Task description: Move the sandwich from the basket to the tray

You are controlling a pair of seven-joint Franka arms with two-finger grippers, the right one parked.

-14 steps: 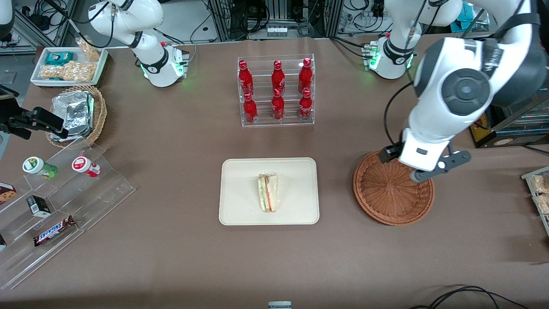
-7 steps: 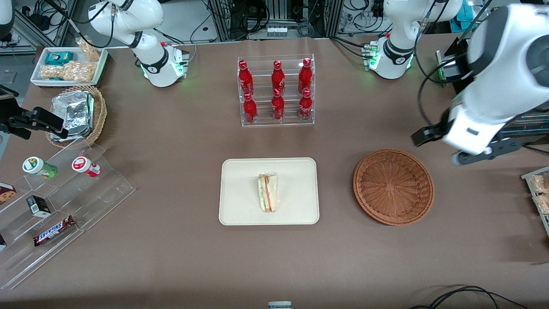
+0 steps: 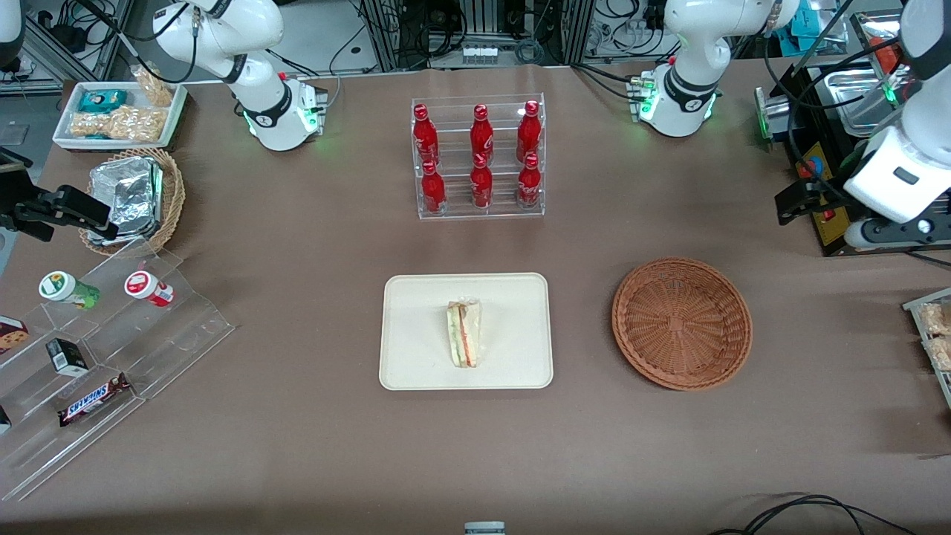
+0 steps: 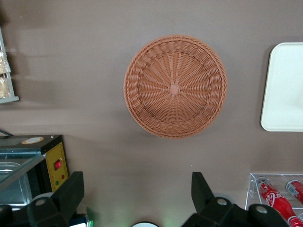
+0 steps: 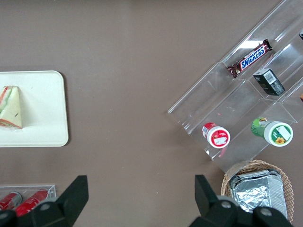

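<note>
**Sandwich on the tray, basket bare, claw wide and empty**

Front view: the small triangular sandwich of pale bread with red, orange and green layers in clear wrap (image 3: 464, 333) lies on the flat cream-coloured rectangular plastic tray (image 3: 416, 297), near its middle and clear of the rim. The wide, shallow reddish-brown woven wicker basket (image 3: 682, 323) sits beside the tray, toward the working arm's end of the table, with nothing in it. The left arm's gripper (image 3: 843, 219) hangs high at the table's edge, farther from the camera than the basket and well apart from it. A clear acrylic rack holding 6 red bottles (image 3: 479, 156) stands farther from the camera than the tray.

Left wrist view: the gripper's 2 dark fingers (image 4: 71, 189) are spread wide with nothing between them; the basket (image 4: 175, 86) shows an empty woven floor, and an edge of the tray (image 4: 284, 90) is visible beside it.

Right wrist view: the sandwich (image 5: 10, 108) rests flat on the tray (image 5: 47, 109).

The task looks complete. Little can go wrong now; the main risk, in my judgement, is the arm sweeping low on any further move and knocking the light basket or the bottle rack.
</note>
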